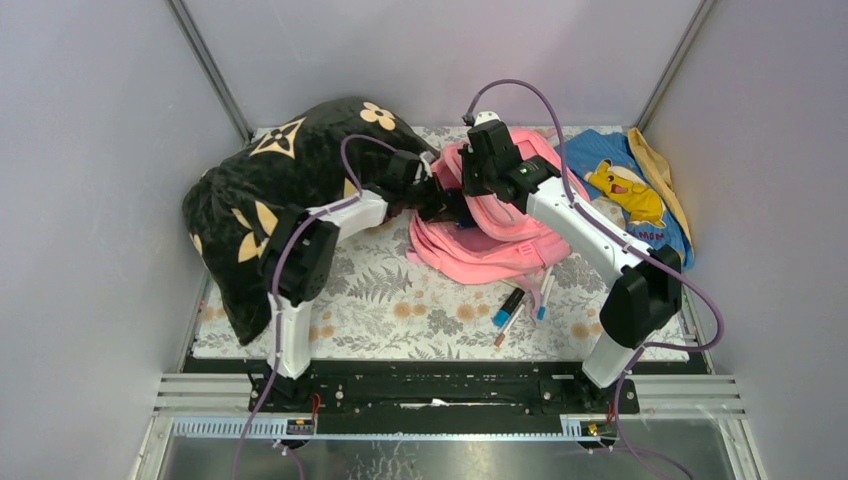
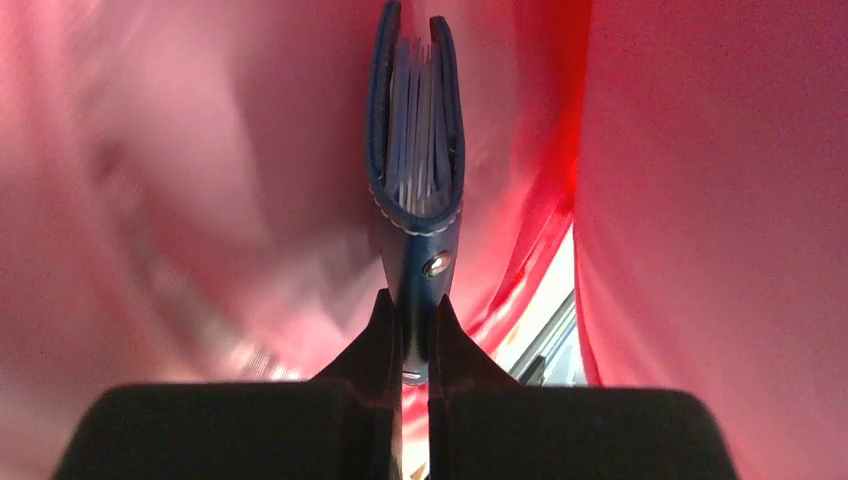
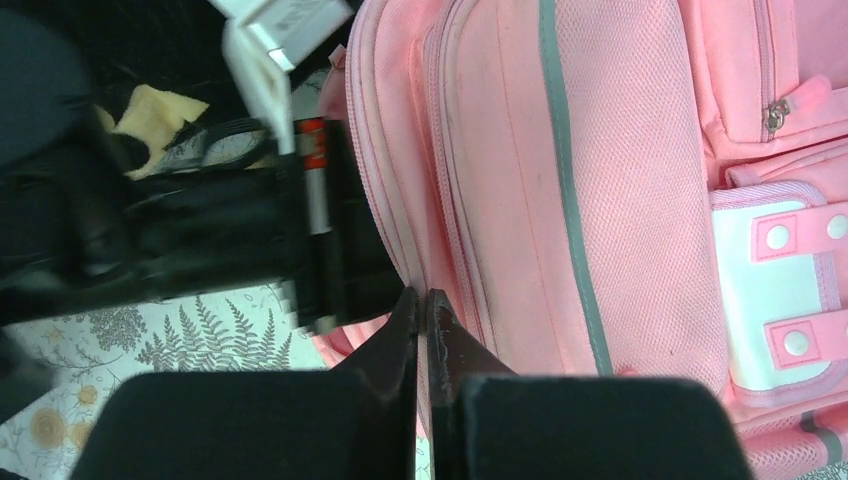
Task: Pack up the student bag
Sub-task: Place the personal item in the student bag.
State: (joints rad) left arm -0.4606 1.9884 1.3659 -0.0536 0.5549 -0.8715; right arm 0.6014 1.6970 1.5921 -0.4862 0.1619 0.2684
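Pink fabric backpack [image 1: 500,250] surrounds the left gripper [image 2: 415,300], clamped on a blue leather notebook [image 2: 418,240]; the right gripper [image 3: 422,295] pinches the backpack's edge.

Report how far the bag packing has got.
Done: no packed item is visible. In hand: the left gripper, shut on a blue notebook, holds it inside the pink student bag, while the right gripper appears to pinch the opening's edge. Left: release the notebook; pens lie on the table beside the bag.
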